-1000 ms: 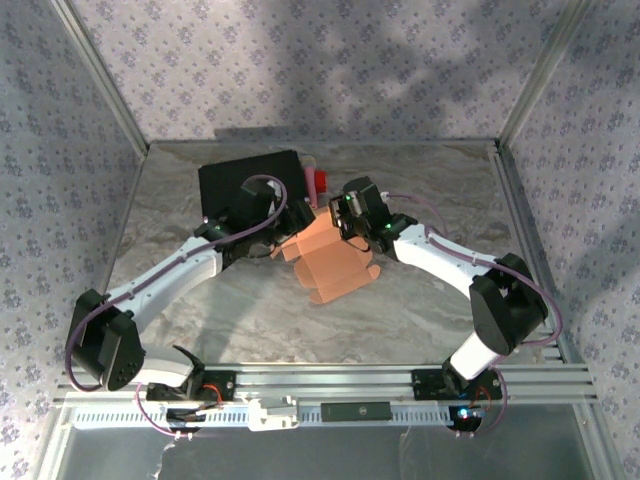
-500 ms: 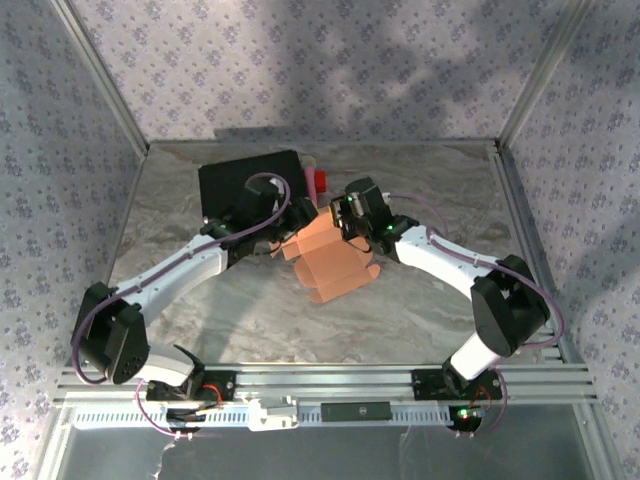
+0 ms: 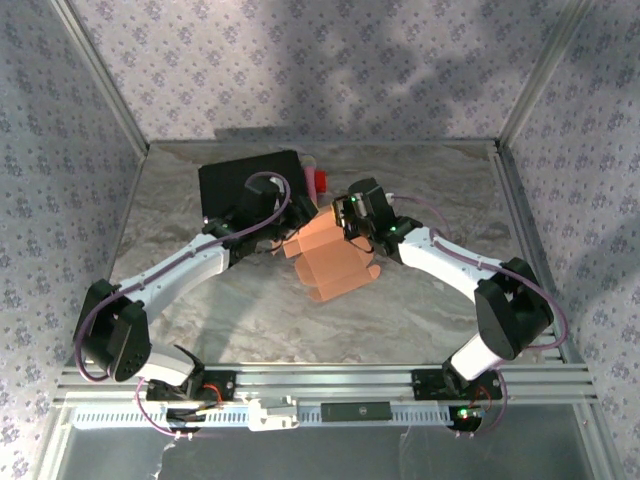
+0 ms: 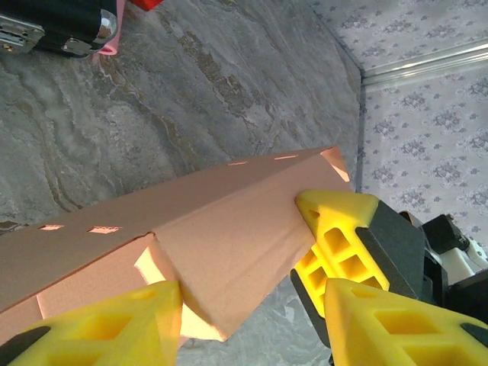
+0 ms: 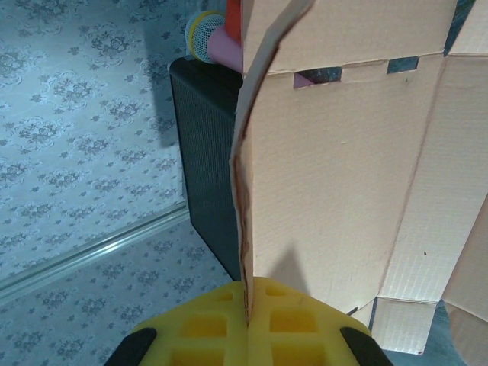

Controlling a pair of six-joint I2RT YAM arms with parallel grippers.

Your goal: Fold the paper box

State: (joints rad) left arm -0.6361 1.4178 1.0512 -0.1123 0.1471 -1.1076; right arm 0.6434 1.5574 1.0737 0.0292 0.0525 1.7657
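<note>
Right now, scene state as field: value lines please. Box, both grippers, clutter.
paper box: tan cardboard, partly folded, mid-table, one panel raised
right gripper: shut on the edge of a raised panel
left gripper: open, fingers either side of a folded corner of the box
black case: on the table behind the box, far left
red object: beside the case, too small to identify
table: grey marbled surface
</note>
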